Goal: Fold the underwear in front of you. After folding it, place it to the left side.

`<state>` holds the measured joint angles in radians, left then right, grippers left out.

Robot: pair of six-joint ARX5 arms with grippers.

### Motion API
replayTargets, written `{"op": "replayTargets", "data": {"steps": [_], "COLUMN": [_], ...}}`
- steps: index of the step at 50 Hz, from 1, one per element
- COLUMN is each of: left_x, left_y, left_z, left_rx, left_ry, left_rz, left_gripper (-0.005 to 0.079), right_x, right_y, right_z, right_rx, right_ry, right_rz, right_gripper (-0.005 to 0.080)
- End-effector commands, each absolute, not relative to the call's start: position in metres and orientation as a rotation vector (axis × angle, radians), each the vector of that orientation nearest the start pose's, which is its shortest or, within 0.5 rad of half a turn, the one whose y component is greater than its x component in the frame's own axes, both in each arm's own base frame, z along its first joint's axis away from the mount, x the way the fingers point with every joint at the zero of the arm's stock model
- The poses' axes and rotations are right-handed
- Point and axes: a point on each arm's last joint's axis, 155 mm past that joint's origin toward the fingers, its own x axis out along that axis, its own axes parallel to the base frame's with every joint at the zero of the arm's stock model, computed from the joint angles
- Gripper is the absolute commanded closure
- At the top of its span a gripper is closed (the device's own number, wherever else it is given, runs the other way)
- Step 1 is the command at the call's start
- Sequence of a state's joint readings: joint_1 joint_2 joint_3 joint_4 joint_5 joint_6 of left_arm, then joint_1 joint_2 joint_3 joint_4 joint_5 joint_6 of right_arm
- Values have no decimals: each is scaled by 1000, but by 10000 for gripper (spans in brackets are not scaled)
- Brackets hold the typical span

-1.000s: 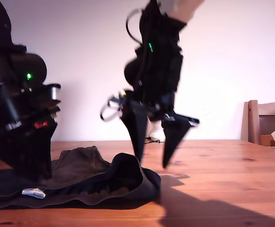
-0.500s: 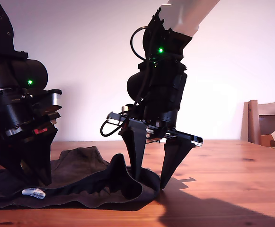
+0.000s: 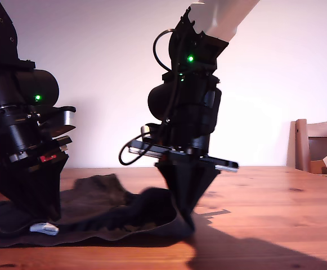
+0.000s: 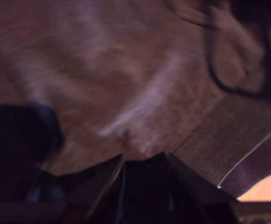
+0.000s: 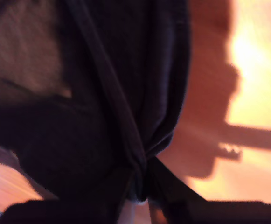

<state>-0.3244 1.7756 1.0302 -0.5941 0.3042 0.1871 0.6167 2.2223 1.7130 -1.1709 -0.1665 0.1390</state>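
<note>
Underwear lies on the wooden table, spread from the exterior view's left edge to about the middle. A small white label shows near its front edge on that view's left.

My second end effector is down at the garment's end toward the exterior view's right, jaws together and clamped on the underwear. Second wrist view confirms it: dark fabric bunches into a tight gather right at the tips, with bare table and the arm's shadow beside it.

My first end effector sits low over the garment at the exterior view's left, tips at the fabric near the label. First wrist view is blurred; brownish-grey cloth fills it and the wide waistband runs across one corner. Jaws look closed on the fabric, but I cannot tell for sure.

A wooden chair stands at the exterior view's right edge, behind the table.
</note>
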Motion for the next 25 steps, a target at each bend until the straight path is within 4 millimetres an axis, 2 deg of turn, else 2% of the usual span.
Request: {"op": "replayTargets", "data": {"steps": [1, 12, 19, 25], "left_x": [311, 304, 300, 297], "left_y": [-168, -190, -201, -212], "left_z": [-4, -2, -1, -1], "left_rx": [176, 188, 212, 225], "left_ry": [1321, 1307, 1296, 1283], "left_rz": [-662, -705, -734, -756], "left_gripper": [490, 490, 490, 490], "right_x": [300, 302, 309, 317], "right_y": [232, 203, 184, 176], "right_z": [-12, -8, 5, 21], "right_rx": [-342, -457, -529, -515], "right_ry": [1747, 1755, 1726, 1683], "right_rz": [406, 317, 256, 236], "right_gripper": [765, 765, 765, 765]}}
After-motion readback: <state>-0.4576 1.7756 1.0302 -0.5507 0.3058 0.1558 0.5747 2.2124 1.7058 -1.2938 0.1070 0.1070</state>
